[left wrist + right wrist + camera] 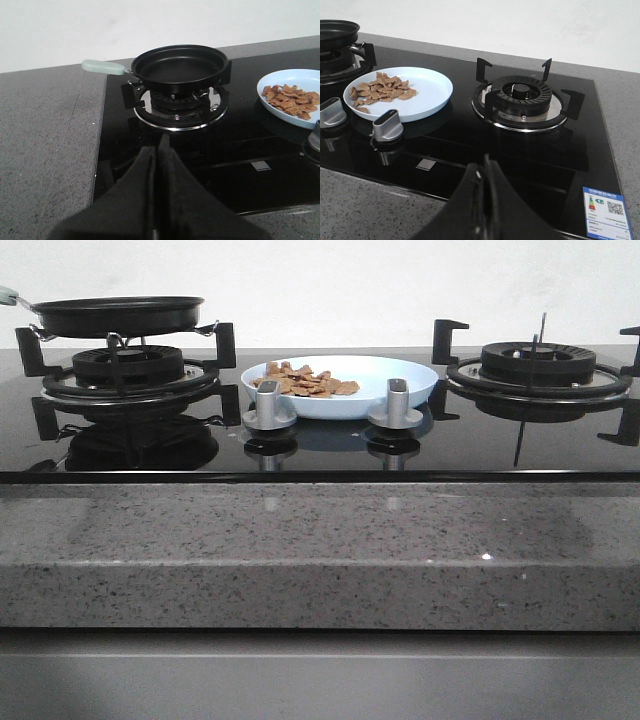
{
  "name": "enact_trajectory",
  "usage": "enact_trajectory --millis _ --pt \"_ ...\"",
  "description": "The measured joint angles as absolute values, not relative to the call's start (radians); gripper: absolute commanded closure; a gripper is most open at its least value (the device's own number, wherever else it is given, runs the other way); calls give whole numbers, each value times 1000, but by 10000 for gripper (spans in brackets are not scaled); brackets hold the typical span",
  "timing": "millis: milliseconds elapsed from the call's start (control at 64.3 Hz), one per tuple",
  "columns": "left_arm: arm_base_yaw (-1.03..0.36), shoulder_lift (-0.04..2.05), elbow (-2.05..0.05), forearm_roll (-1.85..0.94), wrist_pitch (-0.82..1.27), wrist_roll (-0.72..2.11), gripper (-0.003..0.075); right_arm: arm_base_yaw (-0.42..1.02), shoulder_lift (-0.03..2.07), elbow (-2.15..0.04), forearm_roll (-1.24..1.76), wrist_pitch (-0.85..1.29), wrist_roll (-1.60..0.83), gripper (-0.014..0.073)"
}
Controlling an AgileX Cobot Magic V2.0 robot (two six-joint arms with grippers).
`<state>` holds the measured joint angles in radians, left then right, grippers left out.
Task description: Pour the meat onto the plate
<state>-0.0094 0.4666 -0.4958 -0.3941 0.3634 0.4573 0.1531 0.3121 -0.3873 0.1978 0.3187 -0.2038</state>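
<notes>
Front view: meat point(305, 381) heaped on plate point(405, 372), hob centre; pan point(118, 315) empty, left burner; left gripper point(157, 150) and right gripper point(484, 172) jaws pressed together.

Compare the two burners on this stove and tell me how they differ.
The left burner carries a black frying pan; the right burner is bare. The pan's pale green handle sticks out past the left burner toward the counter; nothing overhangs the right one. Both have black pan supports and a chrome ring on the same glass top, flanking the plate of meat.
</notes>
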Motion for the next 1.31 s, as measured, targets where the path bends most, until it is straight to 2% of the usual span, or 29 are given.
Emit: enact_trajectory --millis 109,233,575,793,1306 --pt "-37 414 -473 -191 361 201 741 153 312 -387 198 319 -204 654" --pt "-85 329 -394 -67 280 99 741 153 312 -387 198 319 -204 654" --pt "-97 89 -111 -47 203 78 741 153 312 -387 198 319 -204 654" --pt "-47 -3 -3 -58 180 76 741 153 312 -387 198 319 -204 654" --pt "-43 -3 4 -89 166 76 741 153 312 -387 198 319 -204 654"
